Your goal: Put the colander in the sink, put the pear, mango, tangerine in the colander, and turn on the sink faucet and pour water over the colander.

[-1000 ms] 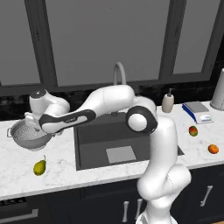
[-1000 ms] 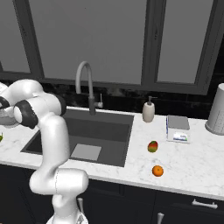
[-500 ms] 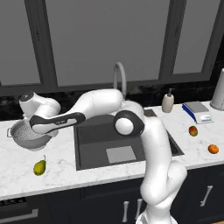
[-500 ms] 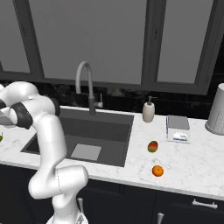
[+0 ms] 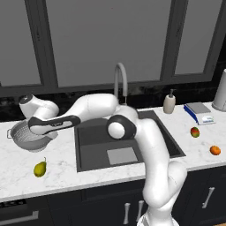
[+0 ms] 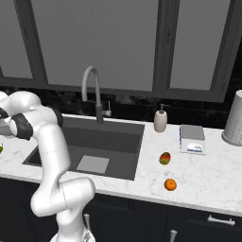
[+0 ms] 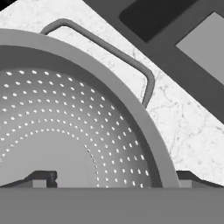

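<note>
The silver-grey colander (image 5: 21, 137) stands on the marble counter left of the sink (image 5: 155, 132). My gripper (image 5: 39, 131) is down at its near rim, open. In the hand view the gripper (image 7: 114, 180) straddles the colander (image 7: 65, 127) rim: one fingertip (image 7: 41, 178) is inside the bowl, the other outside, and a side handle (image 7: 139, 72) shows beyond. The pear (image 5: 40, 168) lies in front of the colander. The mango (image 5: 194, 132) and tangerine (image 5: 215, 150) lie right of the sink, and the sink faucet (image 5: 120, 81) arches behind it, with no water running.
A soap dispenser (image 5: 169, 102), a blue-and-white box (image 5: 198, 112) and a tall grey canister (image 5: 220, 90) stand at the back right. From the right base view I see the faucet (image 6: 92, 90), mango (image 6: 164, 158), tangerine (image 6: 170, 184) and sink (image 6: 123, 156).
The arm's elbow has swung left across the sink and the hand has settled lower at the colander's rim. The jaws have stayed open. The fruits have not moved.
</note>
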Robot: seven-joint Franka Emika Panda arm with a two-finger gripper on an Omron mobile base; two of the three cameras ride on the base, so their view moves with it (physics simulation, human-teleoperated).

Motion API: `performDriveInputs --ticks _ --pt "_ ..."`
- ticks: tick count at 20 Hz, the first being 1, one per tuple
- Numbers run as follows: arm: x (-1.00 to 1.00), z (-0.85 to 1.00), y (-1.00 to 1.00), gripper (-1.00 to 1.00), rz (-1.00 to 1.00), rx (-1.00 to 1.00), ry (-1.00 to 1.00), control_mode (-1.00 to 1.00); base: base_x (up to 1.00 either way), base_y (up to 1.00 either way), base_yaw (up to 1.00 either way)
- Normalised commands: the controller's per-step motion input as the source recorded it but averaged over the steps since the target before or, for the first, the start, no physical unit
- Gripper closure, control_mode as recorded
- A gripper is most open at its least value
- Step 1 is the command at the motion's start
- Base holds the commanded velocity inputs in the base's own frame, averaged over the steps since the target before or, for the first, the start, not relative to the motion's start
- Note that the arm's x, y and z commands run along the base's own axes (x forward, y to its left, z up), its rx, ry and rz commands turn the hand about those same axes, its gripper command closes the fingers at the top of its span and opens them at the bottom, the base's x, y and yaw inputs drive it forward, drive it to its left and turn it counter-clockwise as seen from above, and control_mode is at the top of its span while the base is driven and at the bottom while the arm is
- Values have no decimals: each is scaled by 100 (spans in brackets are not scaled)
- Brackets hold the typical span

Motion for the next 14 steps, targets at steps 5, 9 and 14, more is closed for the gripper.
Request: performDriveInputs --ticks 5,9,14 --pt "0 -41 0 100 -2 0 2 -100 0 0 0" --pt "0 -13 -9 100 -1 0 0 -100 0 0 0" --pt "-14 -1 -45 100 -12 2 0 -100 0 0 0"
